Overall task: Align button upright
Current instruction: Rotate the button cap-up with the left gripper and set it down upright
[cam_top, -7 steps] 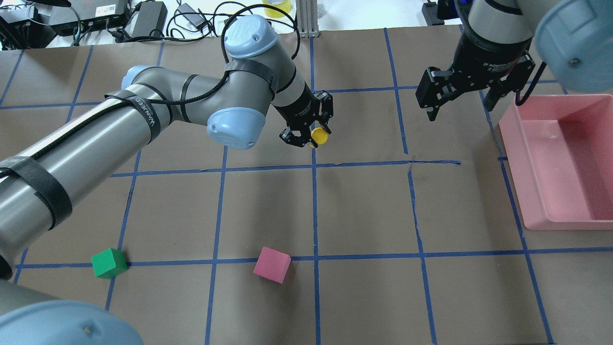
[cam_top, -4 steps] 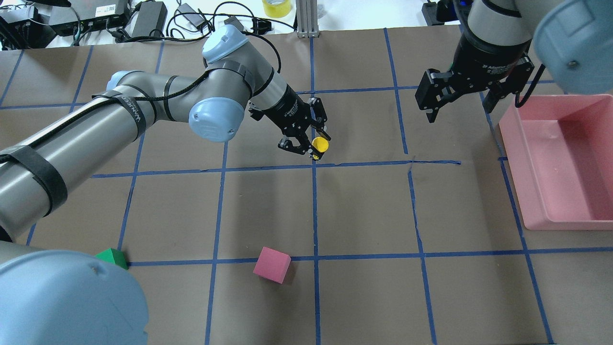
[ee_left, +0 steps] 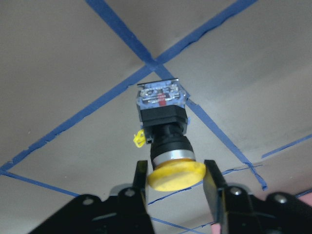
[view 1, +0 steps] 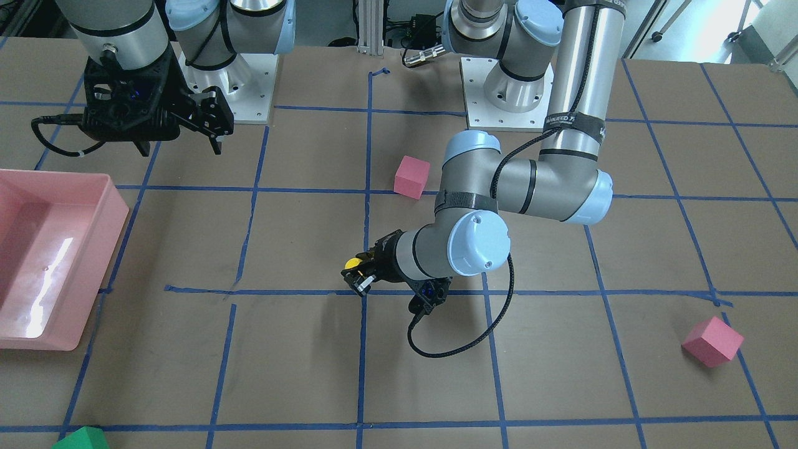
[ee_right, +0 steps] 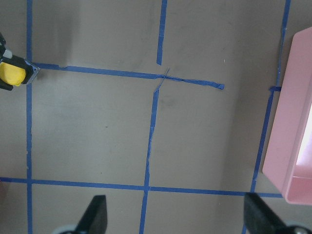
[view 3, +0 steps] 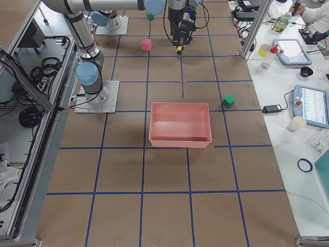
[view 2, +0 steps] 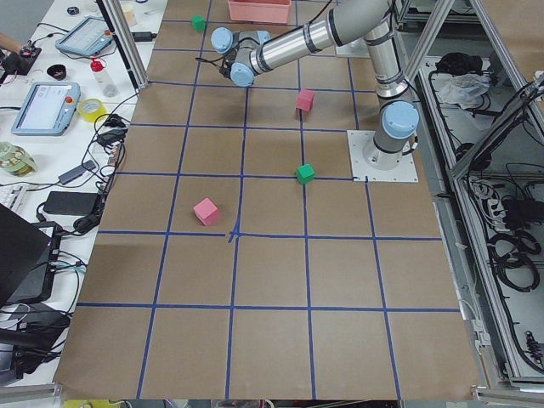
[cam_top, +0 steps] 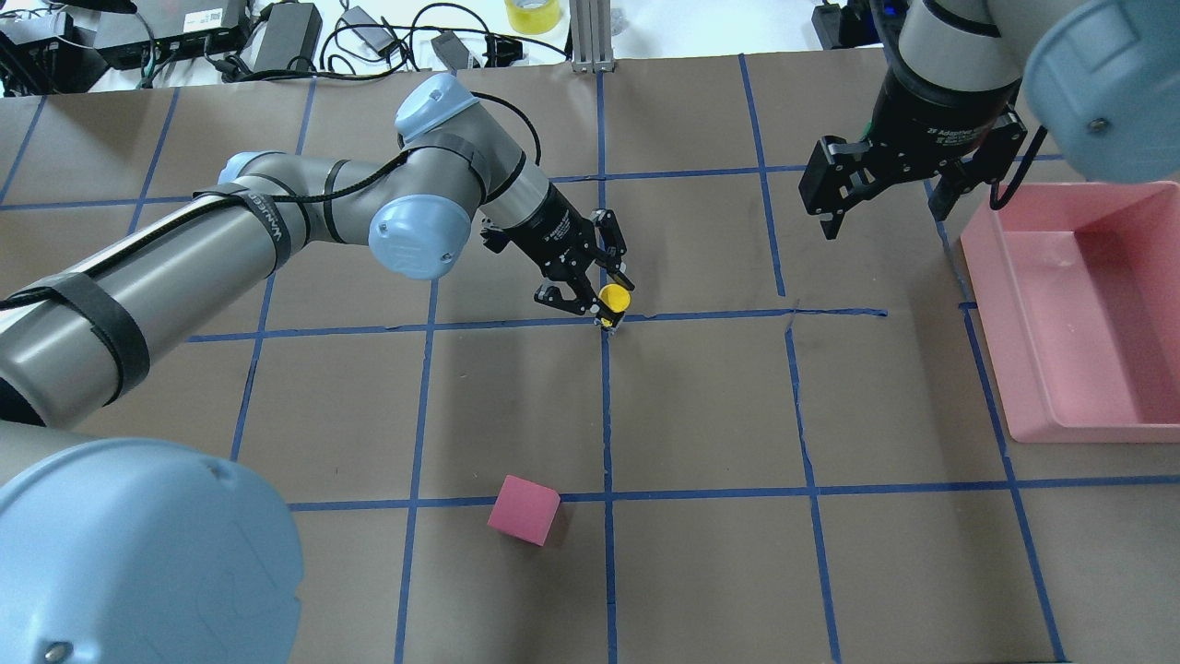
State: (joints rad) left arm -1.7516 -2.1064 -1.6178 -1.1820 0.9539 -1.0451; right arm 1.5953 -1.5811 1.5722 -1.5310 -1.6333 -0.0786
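Observation:
The button (cam_top: 613, 299) has a round yellow cap, a black body and a grey-white block base. My left gripper (cam_top: 601, 297) is shut on it, with the fingers (ee_left: 210, 171) on either side of the cap. In the left wrist view the button (ee_left: 165, 132) points base-first at a blue tape crossing, tilted. I cannot tell whether the base touches the paper. The button also shows in the front view (view 1: 353, 263) and in the right wrist view (ee_right: 10, 74). My right gripper (cam_top: 880, 210) is open and empty, high above the table near the bin.
A pink bin (cam_top: 1005, 350) stands at the right edge. A pink cube (cam_top: 524, 509) lies toward the near side. The front view shows a second pink cube (view 1: 712, 340) and a green cube (view 1: 81, 438). Cables and boxes line the far edge.
My left gripper has moved down and toward the tape crossing with the button in it. The arm's elbow now hides the green cube in the overhead view. The right arm has barely moved.

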